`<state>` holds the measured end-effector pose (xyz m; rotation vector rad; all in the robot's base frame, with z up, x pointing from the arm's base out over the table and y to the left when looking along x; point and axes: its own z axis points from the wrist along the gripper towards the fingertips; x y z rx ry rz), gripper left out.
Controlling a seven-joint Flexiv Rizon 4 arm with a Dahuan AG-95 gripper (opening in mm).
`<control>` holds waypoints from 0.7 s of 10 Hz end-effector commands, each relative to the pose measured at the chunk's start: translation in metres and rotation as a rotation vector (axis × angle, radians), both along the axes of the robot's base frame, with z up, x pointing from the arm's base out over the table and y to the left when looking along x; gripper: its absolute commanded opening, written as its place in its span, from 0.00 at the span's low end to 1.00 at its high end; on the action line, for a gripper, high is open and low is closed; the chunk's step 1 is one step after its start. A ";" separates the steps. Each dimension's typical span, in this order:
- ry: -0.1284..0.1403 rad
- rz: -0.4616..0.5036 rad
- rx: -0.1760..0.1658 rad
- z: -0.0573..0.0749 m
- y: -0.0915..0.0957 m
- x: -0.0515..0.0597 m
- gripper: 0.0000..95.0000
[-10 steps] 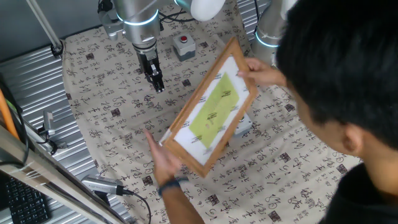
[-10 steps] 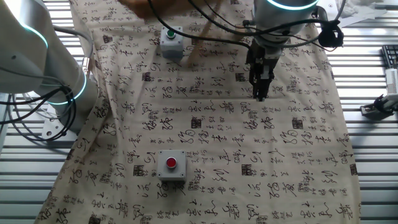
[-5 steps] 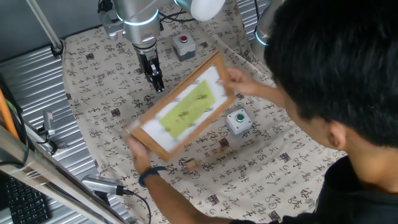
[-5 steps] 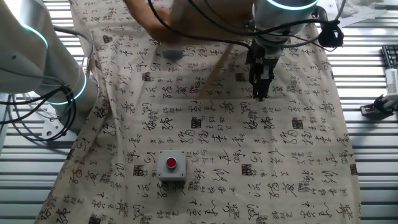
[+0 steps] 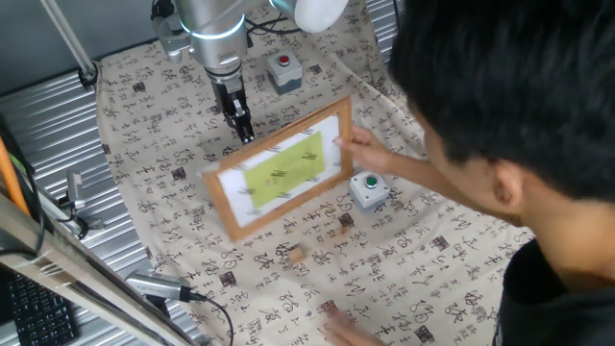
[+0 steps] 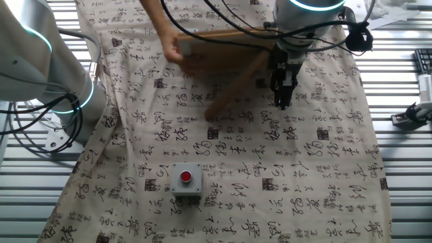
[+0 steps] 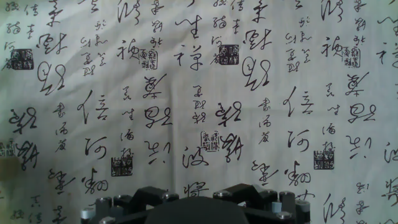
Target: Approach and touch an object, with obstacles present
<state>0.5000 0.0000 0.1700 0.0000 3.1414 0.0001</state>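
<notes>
One fixed view. My gripper (image 5: pixel 246 135) hangs over the far left part of the table (image 5: pixel 144 106), its fingertips pointing down just beside the far edge of the picture frame (image 5: pixel 281 175); they do not touch the cloth. A person's hand (image 5: pixel 357 149) holds the frame's right end. Two small tan cubes lie on the near side of the frame: one cube (image 5: pixel 295 254) nearer me in the picture, a second cube (image 5: pixel 345 223) beside the green button box (image 5: pixel 368 189); which is the target I cannot tell. A red button box (image 5: pixel 282 67) stands far back. Either cube looks light, rigid and easily pushed, so I judge a soft touch from straight above on its top face is safest; a sideways nudge would probably slide it on the cloth.

The other fixed view. My gripper (image 6: pixel 282 94) points down with its fingers seemingly close together. The frame (image 6: pixel 226 57) appears blurred, lying just left of it. No cube is visible here.

Hand view. Only patterned cloth (image 7: pixel 199 93) lies ahead; the gripper's body fills the bottom edge, its fingertips unseen. The frame stands between me and the cubes.
</notes>
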 end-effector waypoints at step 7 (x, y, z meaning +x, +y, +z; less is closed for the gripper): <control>-0.100 0.070 0.092 0.000 0.000 0.000 0.00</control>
